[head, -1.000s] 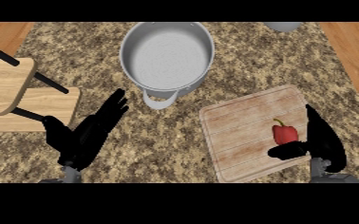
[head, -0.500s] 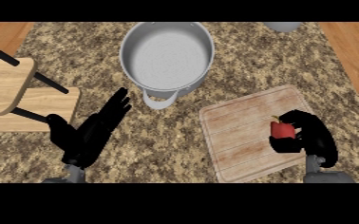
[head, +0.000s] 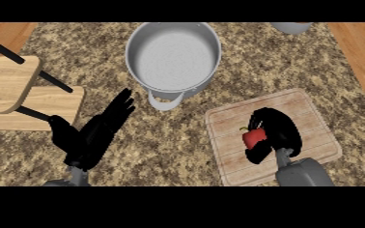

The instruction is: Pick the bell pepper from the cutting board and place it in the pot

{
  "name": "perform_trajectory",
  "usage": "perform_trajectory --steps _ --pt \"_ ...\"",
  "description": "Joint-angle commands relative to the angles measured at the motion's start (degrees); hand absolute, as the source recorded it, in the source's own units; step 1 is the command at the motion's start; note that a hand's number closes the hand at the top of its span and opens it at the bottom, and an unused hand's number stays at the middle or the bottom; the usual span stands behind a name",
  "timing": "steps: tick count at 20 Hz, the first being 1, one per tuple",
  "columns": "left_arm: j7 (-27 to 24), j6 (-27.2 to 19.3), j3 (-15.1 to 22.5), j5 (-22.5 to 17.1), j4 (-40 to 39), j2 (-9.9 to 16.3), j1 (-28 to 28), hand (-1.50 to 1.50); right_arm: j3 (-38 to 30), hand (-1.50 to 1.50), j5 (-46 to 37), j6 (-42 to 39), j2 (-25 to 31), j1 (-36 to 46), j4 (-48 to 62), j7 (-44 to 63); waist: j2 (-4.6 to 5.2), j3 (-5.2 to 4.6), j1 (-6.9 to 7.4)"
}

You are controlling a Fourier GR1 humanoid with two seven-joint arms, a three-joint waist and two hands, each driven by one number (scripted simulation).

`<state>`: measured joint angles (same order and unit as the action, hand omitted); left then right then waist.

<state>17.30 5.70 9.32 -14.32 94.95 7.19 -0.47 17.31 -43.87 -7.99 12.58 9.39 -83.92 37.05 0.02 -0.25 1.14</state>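
Curling round the red bell pepper [head: 254, 137], the right hand [head: 279, 129] grips it over the cutting board [head: 314, 111], just right of and below the grey pot [head: 173, 56]. Left of the pot, the left hand [head: 96, 134] rests flat, fingers straight.

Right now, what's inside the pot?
The pot holds nothing visible: its pale grey bottom shows bare and no part is covered. The bell pepper is over the cutting board, with the right hand curled round it.
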Motion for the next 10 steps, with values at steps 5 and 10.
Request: perform_trajectory --steps 5,10 --pt "-1.0 -1.3 1.4 2.8 -0.6 -2.4 0.0 0.0 6.2 1.5 -4.1 -6.5 -3.0 6.7 2.1 -2.3 -0.03 0.25 -0.81" --pt "2.6 0.0 -0.5 1.2 2.7 -0.4 1.5 0.0 5.6 1.5 -8.4 -7.2 -2.1 3.8 -10.0 4.0 -0.19 0.24 -1.11"
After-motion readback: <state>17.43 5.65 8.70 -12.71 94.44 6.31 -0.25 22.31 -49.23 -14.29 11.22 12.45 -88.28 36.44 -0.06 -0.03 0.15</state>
